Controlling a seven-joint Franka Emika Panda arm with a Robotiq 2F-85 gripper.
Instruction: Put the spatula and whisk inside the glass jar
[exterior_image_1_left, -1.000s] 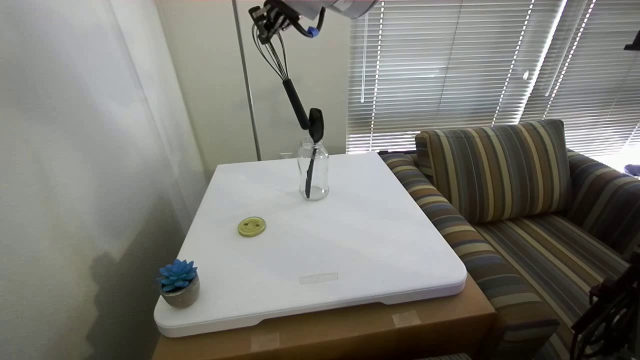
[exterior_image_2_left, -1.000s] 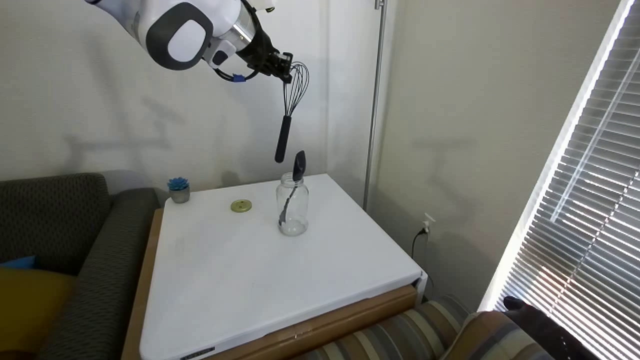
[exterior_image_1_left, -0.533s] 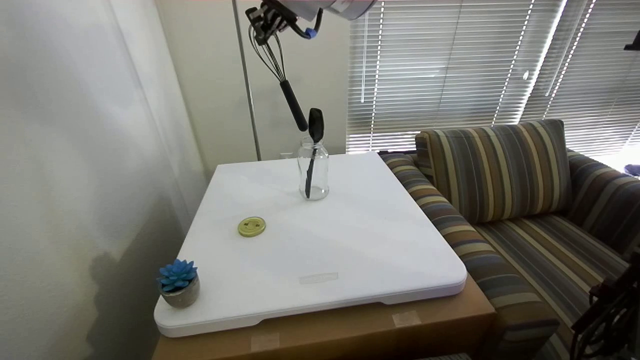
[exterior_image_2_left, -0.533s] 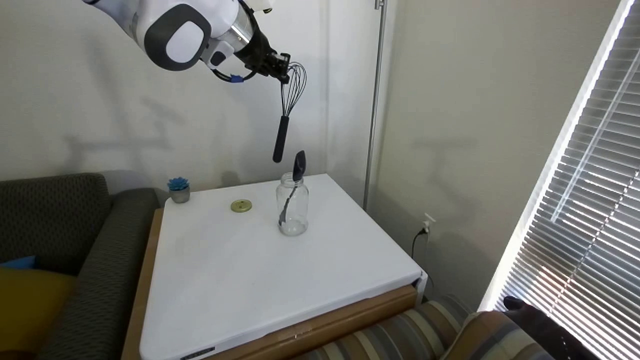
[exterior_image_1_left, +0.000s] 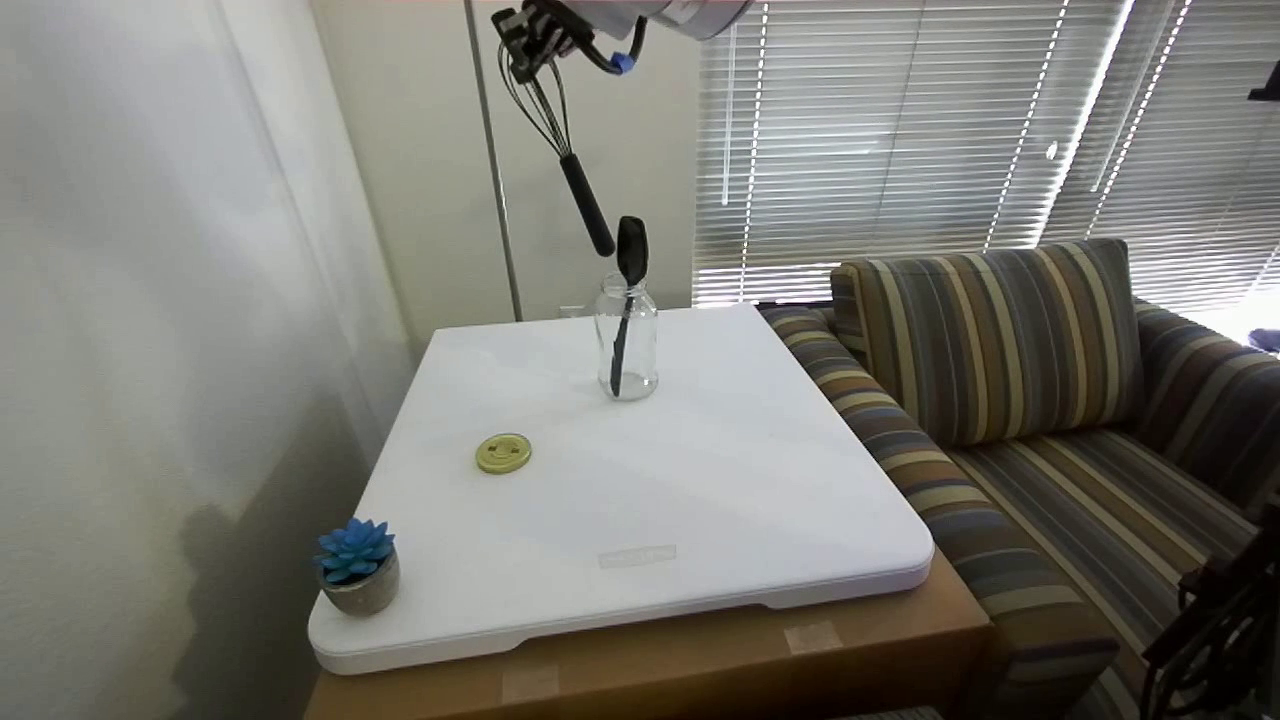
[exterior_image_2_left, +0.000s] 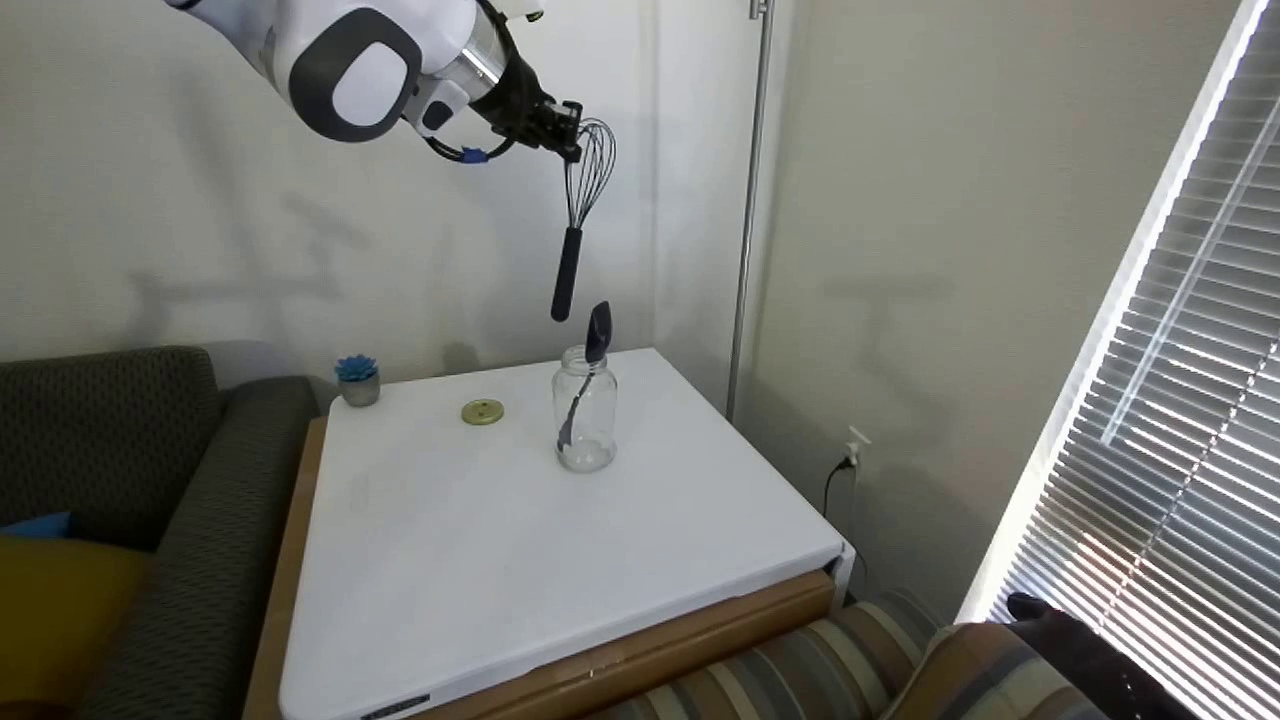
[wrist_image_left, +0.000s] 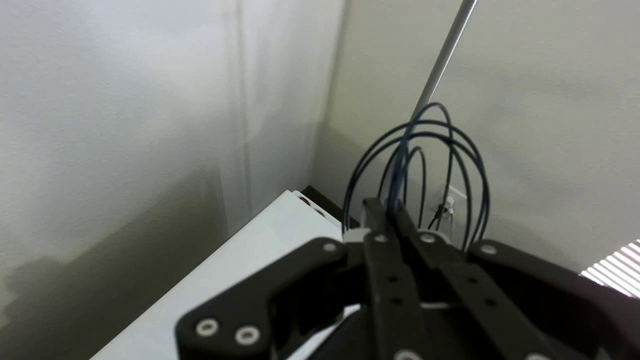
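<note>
The whisk (exterior_image_2_left: 571, 245) hangs pinched by its wire head, with its black handle slanting down; the handle's end sits higher than the mouth of the glass jar (exterior_image_1_left: 642, 345) and apart from it in both exterior views. The gripper (wrist_image_left: 389, 214) is narrowed onto those wires. The spatula (exterior_image_1_left: 632, 258) stands in the jar, its oval head above the rim and its shaft leaning inside down to the base. The jar is upright on the white worktop (exterior_image_1_left: 740, 480), close to the far edge in an exterior view, with a round gold disc (exterior_image_1_left: 503, 453) lying flat between it and a potted blue succulent (exterior_image_1_left: 357, 565) at the near left corner.

The disc carries dark marks too small to read. A pale rectangular patch (exterior_image_1_left: 637, 556) by the middle of the near edge looks like a label, any marks too faint to make out, and in an exterior view a dark label (exterior_image_2_left: 397, 706) on the near edge, toward the left corner, is too small to read.

Only the wrist view shows the wire loops from close by; the handle, spatula and jar appear in the exterior views alone. In an exterior view a striped armchair (exterior_image_1_left: 1090, 490) stands beside the right edge; in an exterior view a dark sofa (exterior_image_2_left: 105, 430) stands beside the left edge.
</note>
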